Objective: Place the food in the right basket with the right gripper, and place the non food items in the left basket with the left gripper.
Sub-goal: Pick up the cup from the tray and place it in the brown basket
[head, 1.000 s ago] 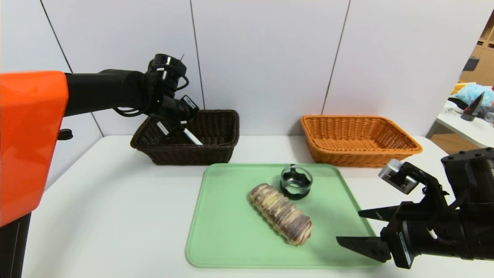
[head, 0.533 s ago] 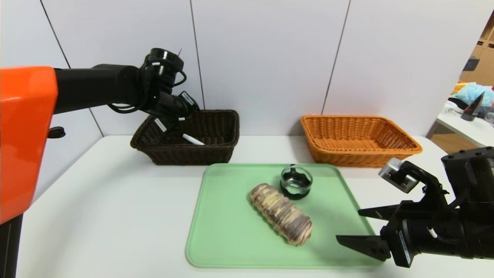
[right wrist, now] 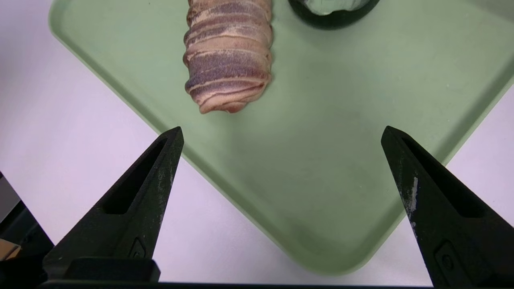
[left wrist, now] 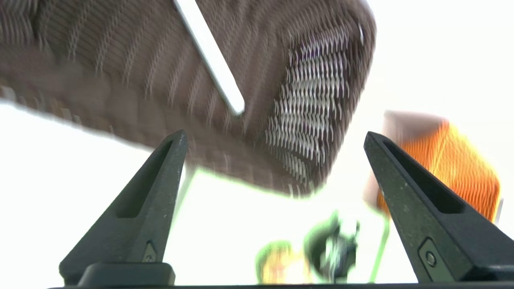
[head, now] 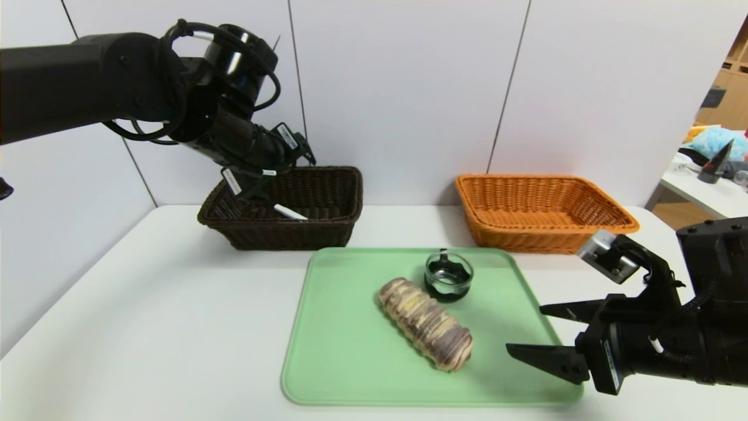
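The white marker [head: 290, 212] [left wrist: 211, 56] lies inside the dark brown left basket [head: 327, 193] [left wrist: 120, 80]. My left gripper [left wrist: 276, 135] hangs open and empty above that basket's front rim, clear of the marker. The striped roll [head: 425, 323] [right wrist: 228, 56] lies slantwise on the green tray [head: 345, 356] [right wrist: 341, 160]. Behind it stands the small glass jar [head: 448, 276] [right wrist: 333, 10]. My right gripper [head: 526, 327] [right wrist: 282, 130] stands open at the tray's near right corner, a short way from the roll's near end. The orange right basket [head: 543, 213] holds nothing that I can see.
Both baskets stand at the back of the white table against the panelled wall. A side table [head: 710, 193] with loose things is at the far right. Bare tabletop [head: 163, 327] spreads left of the tray.
My left gripper has opened and let the marker drop into the dark basket, and the left arm has lifted and swung back. The right arm has barely shifted.
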